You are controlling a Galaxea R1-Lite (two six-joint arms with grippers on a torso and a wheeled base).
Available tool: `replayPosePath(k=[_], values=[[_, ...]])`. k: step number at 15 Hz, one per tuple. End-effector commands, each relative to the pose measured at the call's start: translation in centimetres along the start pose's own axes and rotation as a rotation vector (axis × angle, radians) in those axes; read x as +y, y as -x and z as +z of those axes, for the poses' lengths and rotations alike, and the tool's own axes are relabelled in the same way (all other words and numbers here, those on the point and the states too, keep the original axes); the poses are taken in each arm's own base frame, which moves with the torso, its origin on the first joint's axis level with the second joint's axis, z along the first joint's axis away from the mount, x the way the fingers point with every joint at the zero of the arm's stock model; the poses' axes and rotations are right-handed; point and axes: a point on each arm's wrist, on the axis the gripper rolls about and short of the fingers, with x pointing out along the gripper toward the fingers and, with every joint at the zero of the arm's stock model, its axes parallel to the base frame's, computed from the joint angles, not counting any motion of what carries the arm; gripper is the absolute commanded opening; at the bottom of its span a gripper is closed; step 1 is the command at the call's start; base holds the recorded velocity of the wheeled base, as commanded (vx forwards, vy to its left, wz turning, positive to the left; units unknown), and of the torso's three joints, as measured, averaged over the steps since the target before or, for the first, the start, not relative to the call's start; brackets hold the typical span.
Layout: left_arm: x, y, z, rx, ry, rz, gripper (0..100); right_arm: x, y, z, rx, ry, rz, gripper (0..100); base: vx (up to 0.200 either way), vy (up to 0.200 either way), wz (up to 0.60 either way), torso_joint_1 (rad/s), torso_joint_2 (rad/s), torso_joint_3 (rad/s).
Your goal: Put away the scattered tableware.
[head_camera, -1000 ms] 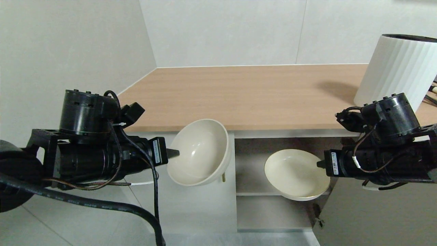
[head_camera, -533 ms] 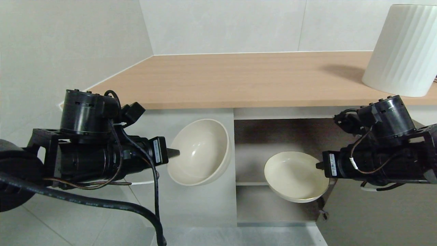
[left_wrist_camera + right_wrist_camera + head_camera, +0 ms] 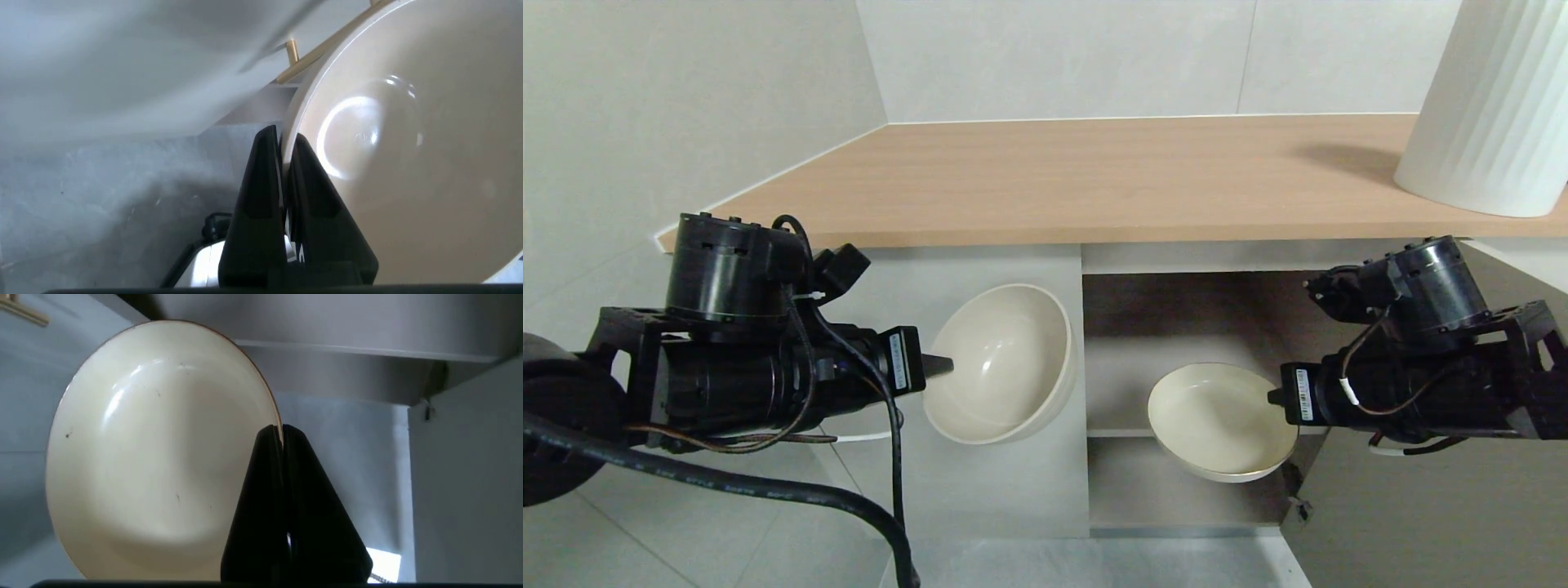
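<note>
My left gripper (image 3: 941,365) is shut on the rim of a deep cream bowl (image 3: 1001,363), held tilted in front of the closed left cabinet door (image 3: 980,490). The left wrist view has the same bowl (image 3: 409,155) pinched between the black fingers (image 3: 265,188). My right gripper (image 3: 1274,397) is shut on the rim of a shallower cream bowl (image 3: 1217,420), held at the mouth of the open cabinet (image 3: 1176,327), just above its shelf (image 3: 1115,433). That bowl (image 3: 163,449) also appears in the right wrist view, clamped at its edge by the right gripper (image 3: 282,449).
A wooden countertop (image 3: 1094,180) runs above the cabinet. A tall white ribbed container (image 3: 1494,106) stands on it at the far right. The open cabinet door (image 3: 1421,506) hangs at the lower right. Tiled walls close the left side and back.
The head camera has dropped, so the counter appears higher in the picture. The right gripper and its bowl have moved slightly left towards the cabinet opening. The left arm has held still.
</note>
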Motion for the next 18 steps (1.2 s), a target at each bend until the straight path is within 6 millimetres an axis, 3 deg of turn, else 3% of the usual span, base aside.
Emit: replayPosePath(k=[1,2,3,6,11,18], values=[[0.0,0.0,0.0,0.001,0.000,0.000,0,0.1,-3.5,-0.9,0.062,0.006,-0.025,0,0.000,0.000,0.00,0.000,0.00,0.000],[0.0,0.0,0.0,0.001,0.000,0.000,0,0.1,-4.1,-1.0,0.069,0.007,-0.028,0,0.000,0.000,0.00,0.000,0.00,0.000],[0.0,0.0,0.0,0.001,0.000,0.000,0,0.2,-6.4,-1.6,0.088,0.004,-0.038,0,0.000,0.000,0.00,0.000,0.00,0.000],[0.0,-0.1,0.0,0.002,0.002,0.001,0,0.0,-10.8,-3.3,0.107,0.004,-0.067,0,0.000,0.000,0.00,0.000,0.00,0.000],[0.1,-0.2,-0.1,0.006,0.003,0.000,0,-1.0,-17.5,-4.6,0.004,-0.128,-0.141,0,0.000,0.000,0.00,0.000,0.00,0.000],[-0.3,-1.0,-0.7,0.042,-0.007,-0.004,0,-2.8,-21.5,-3.2,-0.091,-0.212,-0.259,0,0.000,0.000,0.00,0.000,0.00,0.000]])
